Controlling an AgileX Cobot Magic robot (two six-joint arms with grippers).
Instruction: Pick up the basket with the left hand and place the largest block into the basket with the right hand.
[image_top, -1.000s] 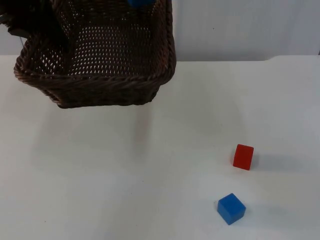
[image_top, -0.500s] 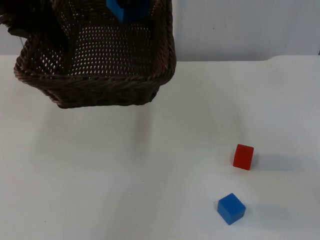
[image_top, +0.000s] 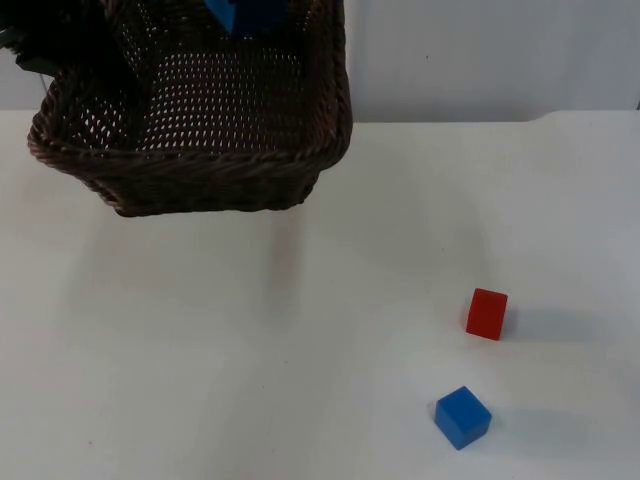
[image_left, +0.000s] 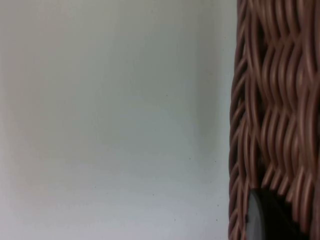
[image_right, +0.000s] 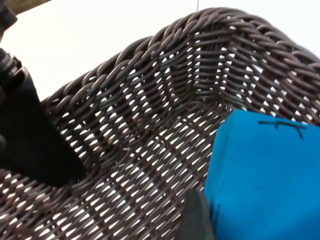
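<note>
Large blue cube block (image_right: 265, 180) clamped in right gripper (image_right: 200, 220), over dark woven wicker basket (image_top: 200, 110) held aloft by left gripper (image_left: 270, 220); basket rim close around block.

On the white table (image_top: 250, 350) lie a red block (image_top: 486, 314) and a small blue block (image_top: 462, 417).

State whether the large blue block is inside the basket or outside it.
Inside: the large blue block sits within the basket walls, the right gripper's fingertip against it.

Dark woven wicker basket (image_top: 200, 150); smooth matt white table (image_top: 300, 350).
</note>
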